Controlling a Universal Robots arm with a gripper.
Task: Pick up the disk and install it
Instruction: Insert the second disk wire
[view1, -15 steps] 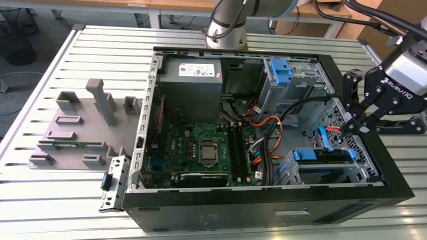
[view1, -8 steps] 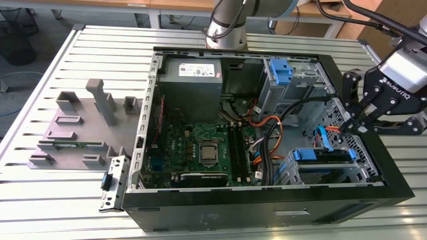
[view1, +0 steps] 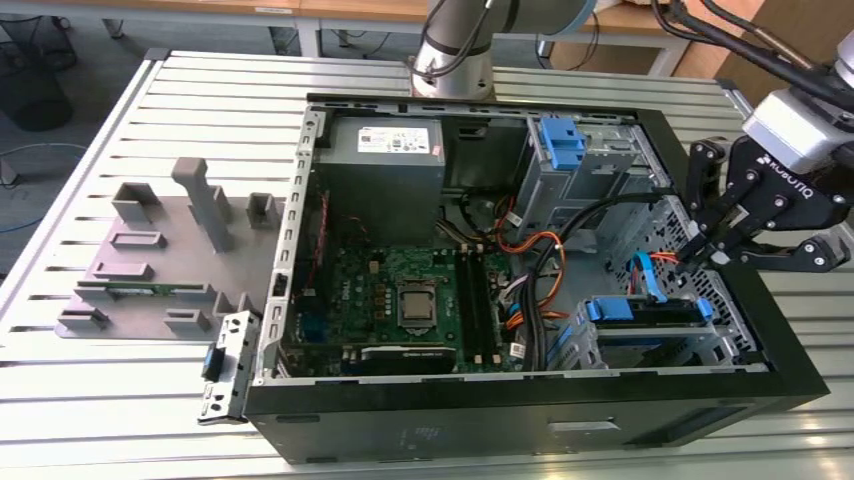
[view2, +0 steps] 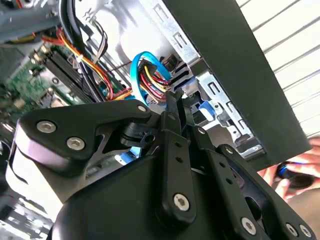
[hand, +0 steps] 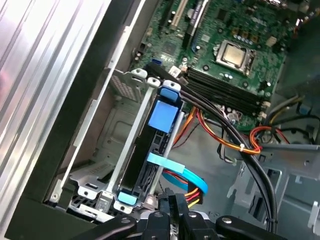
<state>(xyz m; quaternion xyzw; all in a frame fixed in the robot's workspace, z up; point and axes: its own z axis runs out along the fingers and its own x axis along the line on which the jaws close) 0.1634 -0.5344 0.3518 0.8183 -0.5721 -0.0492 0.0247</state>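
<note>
One gripper (view1: 703, 252) hangs over the exterior view's right wall of the open computer case (view1: 441, 440), its fingers drawn nearly together, their tips by the blue cable (view1: 649, 272). The disk (view1: 646, 312) sits in the drive cage at the case's near right corner, on edge, just below those fingertips. A grey power-supply box (view1: 384, 140) lies at the far side, and the motherboard (view1: 400, 300) covers the case floor. In the second wrist view the gripper (view2: 172, 97) is closed, its tip beside a looped blue cable (view2: 142, 62) and a bundle of coloured wires (view2: 152, 80). In the first wrist view the disk (hand: 150, 150) stands in its bay, blue rail uppermost, apart from the closed gripper (hand: 167, 196).
</note>
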